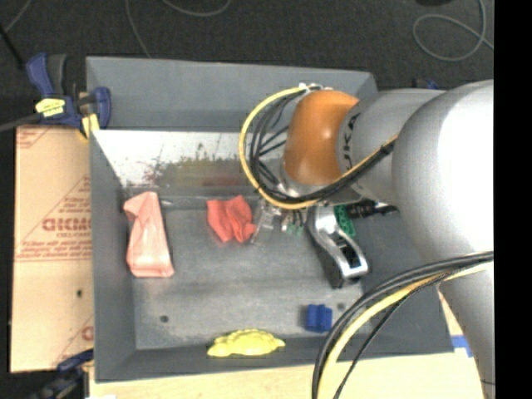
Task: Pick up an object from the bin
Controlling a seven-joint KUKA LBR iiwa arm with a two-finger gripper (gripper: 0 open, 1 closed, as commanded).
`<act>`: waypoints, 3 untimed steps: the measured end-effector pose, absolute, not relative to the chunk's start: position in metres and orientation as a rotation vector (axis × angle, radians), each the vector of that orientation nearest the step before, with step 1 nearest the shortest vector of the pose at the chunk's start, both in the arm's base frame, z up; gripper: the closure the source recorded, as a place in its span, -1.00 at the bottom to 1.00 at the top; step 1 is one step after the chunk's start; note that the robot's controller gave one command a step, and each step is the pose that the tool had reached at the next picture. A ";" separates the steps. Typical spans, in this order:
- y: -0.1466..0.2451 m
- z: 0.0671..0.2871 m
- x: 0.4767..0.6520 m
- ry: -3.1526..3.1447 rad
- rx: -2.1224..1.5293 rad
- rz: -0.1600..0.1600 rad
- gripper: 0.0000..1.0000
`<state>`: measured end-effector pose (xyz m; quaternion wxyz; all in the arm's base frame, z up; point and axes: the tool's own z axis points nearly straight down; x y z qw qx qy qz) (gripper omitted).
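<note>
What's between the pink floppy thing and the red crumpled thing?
Nothing. In the camera view only bare grey bin floor lies between the pink floppy thing and the red crumpled thing.

Black lettering on my silver-grey arm casing (350, 140), partly hidden beside my orange wrist cover (320, 135): only "UK" legible.

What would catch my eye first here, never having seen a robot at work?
The big silver arm with its orange cap, reaching in from the right, stands out first; its end sits by a crumpled red cloth in the middle of the grey bin. Next come the pink bag at the left and the yellow lump by the near wall.
</note>
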<state>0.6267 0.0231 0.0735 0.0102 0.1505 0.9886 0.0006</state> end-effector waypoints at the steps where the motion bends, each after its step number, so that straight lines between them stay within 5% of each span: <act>1: 0.023 0.073 0.626 3.087 0.467 -0.001 -1.00; 2: 0.022 0.073 0.627 3.087 0.463 -0.002 1.00; 3: 0.022 0.073 0.627 3.087 0.462 -0.002 1.00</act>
